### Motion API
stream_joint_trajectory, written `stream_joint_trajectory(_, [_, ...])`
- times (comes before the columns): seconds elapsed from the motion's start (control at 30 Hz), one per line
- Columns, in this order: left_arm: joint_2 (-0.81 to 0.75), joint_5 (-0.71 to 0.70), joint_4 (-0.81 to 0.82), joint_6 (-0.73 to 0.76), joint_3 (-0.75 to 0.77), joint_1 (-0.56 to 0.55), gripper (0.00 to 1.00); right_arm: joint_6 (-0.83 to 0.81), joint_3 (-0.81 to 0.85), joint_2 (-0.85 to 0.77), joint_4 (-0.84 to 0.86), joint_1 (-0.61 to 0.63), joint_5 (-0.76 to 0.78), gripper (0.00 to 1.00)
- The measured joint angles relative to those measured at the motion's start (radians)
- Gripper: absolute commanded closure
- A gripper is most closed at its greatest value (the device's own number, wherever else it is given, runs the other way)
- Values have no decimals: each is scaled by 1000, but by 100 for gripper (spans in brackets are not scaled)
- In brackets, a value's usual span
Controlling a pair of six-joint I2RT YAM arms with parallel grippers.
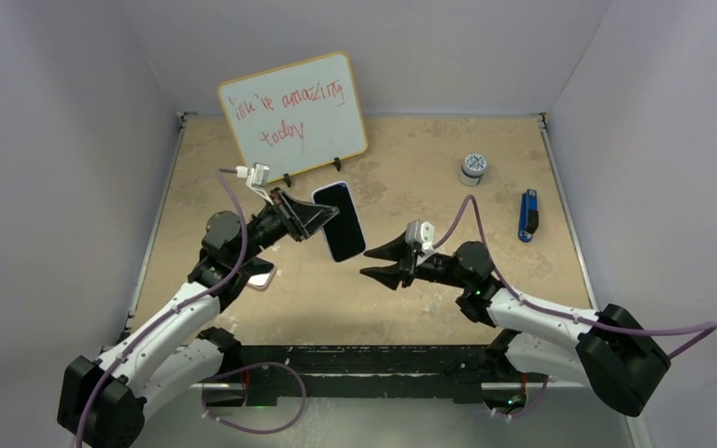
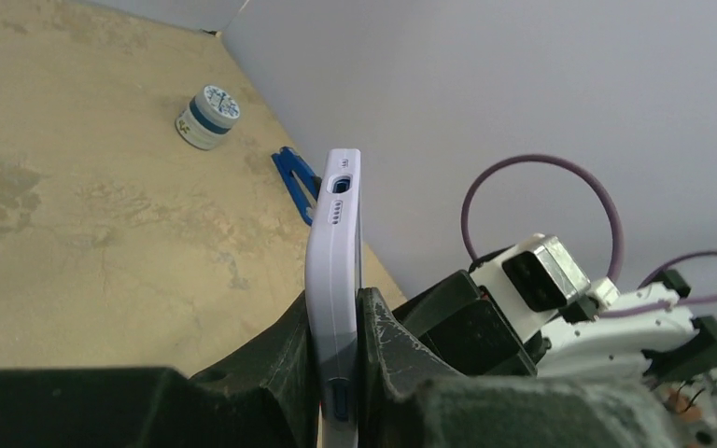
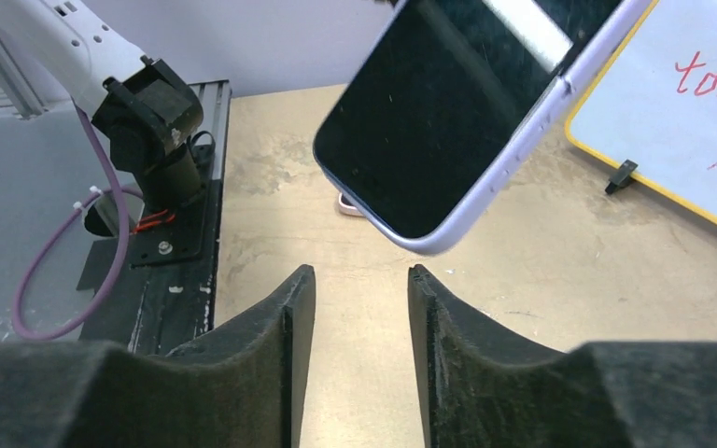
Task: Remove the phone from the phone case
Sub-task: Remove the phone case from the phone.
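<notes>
**phone up in the left claw, right claw waiting just off its corner**

- table [image 1: 411,177]: tan, worn top, pale walls on three sides.
- whiteboard [image 1: 294,117]: propped on small black feet at the back left, red handwriting on it; the first word is hard to read, the rest looks like "amazing today". it stands right behind the raised phone.
- left gripper [image 1: 325,220]: clamped narrow on the phone [image 1: 345,238], one finger on the dark screen side, one on the back. the phone is held off the table, tilted, lower end toward the middle.
- phone case [image 2: 331,252]: lavender, on the phone, port cutouts showing along the upper edge. i cannot tell if any corner is loose.
- right gripper [image 1: 366,262]: jaws partly spread, nothing between them, just beside the phone's lower corner and not touching it.
- pinkish flat thing [image 1: 260,274]: on the table under the left arm, mostly covered; unclear what it is.
- blue tool [image 1: 527,215]: lying far right, well apart.
- small jar [image 1: 472,168]: upright, patterned lid, back right.
</notes>
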Motion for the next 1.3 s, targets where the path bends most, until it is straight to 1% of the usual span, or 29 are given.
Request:
stream_joint_trajectory(0.17, [-23, 113, -114, 170, 110, 0, 100, -12, -4, 2, -11, 0, -13, 52])
stream_joint_trajectory(0.3, [-24, 189, -180, 266, 153, 0, 100, -12, -5, 27, -11, 0, -31, 50])
stream_joint_trajectory(0.53, [8, 313, -254, 365, 184, 0, 100, 2, -5, 42, 15, 0, -50, 46])
stream_joint_trajectory(0.87, [59, 469, -245, 391, 205, 0, 100, 60, -5, 56, 70, 0, -88, 48])
stream_joint_trajectory(1.3, [82, 537, -208, 391, 206, 0, 100, 81, 40, 56, 38, 2, -159, 49])
